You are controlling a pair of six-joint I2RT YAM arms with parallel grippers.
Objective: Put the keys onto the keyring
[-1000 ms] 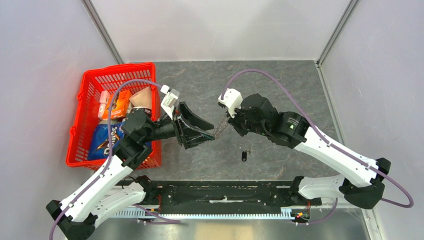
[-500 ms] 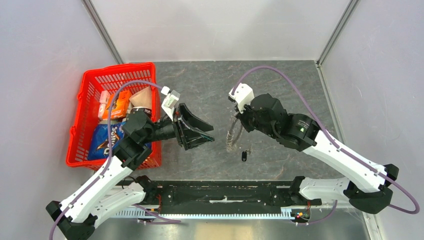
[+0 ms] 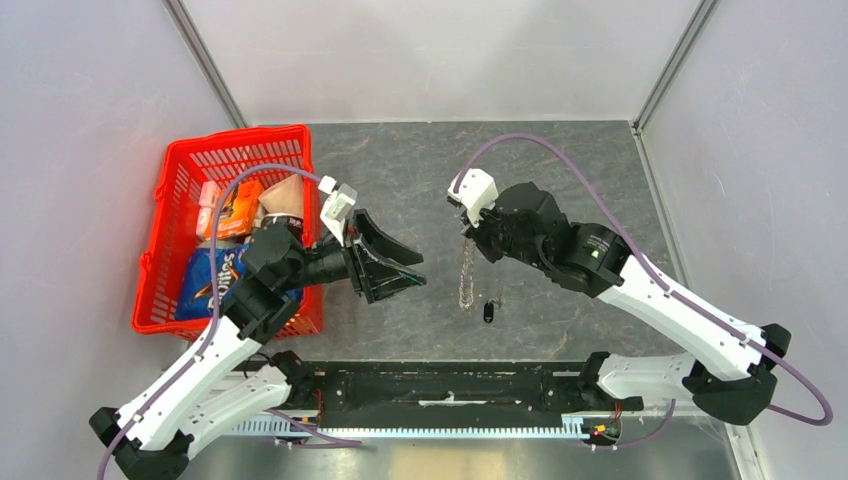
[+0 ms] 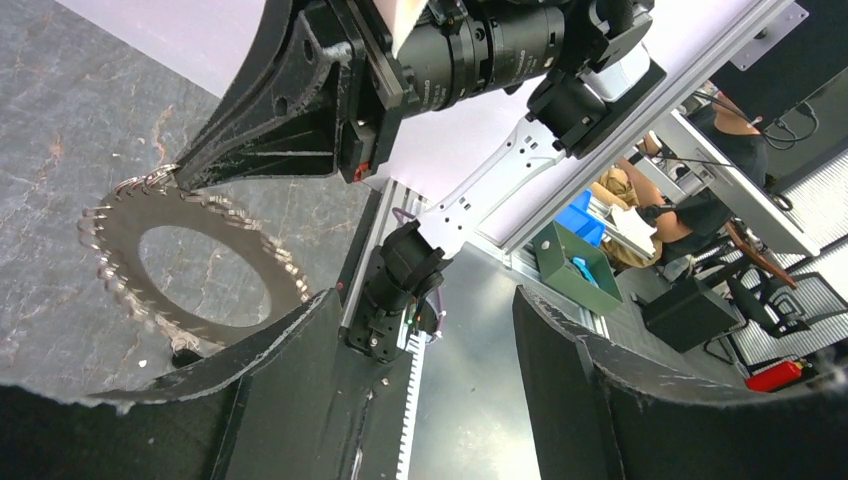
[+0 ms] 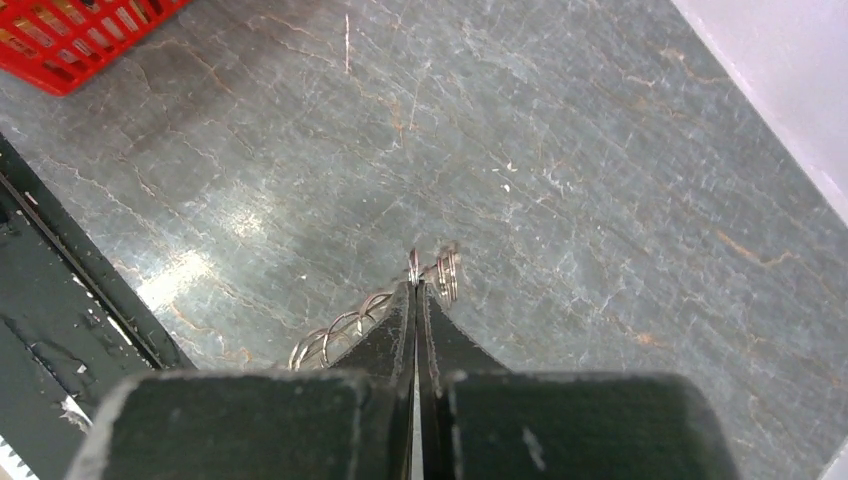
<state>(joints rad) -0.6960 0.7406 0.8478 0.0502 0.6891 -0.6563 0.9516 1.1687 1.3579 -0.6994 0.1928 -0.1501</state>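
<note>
Grey stone-patterned desk (image 3: 560,170) has open surface at upper centre and right of the top view. A red basket (image 3: 240,135) stands at its left edge. At frame centre the right tool (image 3: 470,238) is clenched on the top edge of the keyring (image 3: 466,278), which hangs edge-on. Just left of it, not touching, the left tool (image 3: 420,270) is released with its fingers spread wide. On the desk, the keys (image 3: 488,312) lie just right of the ring's lower end. Print on the basket's snack bags (image 3: 215,280) is too small to read.

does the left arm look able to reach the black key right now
Probably, but awkwardly: the left gripper is open, yet the keyring hanging from the right gripper sits almost between it and the key.
</note>
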